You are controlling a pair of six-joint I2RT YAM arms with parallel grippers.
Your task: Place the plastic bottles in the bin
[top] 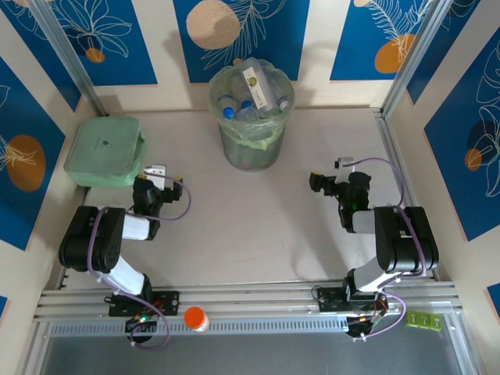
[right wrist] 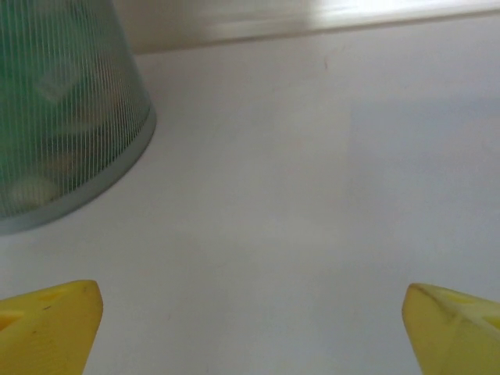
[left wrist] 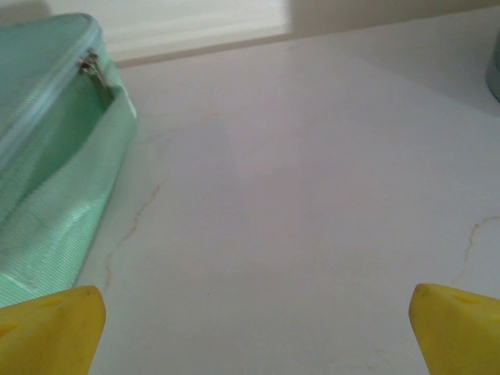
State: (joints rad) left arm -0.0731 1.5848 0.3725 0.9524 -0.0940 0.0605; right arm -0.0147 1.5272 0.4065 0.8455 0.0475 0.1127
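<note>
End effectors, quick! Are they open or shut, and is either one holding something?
Left end effector: open, holding nothing.
Right end effector: open, holding nothing.

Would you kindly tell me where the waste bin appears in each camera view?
Top external: bin at top centre, against the back wall.
Left wrist: a sliver at the upper right edge.
Right wrist: its ribbed wall, upper left.
Shared landmark: the pale table beneath it.
</note>
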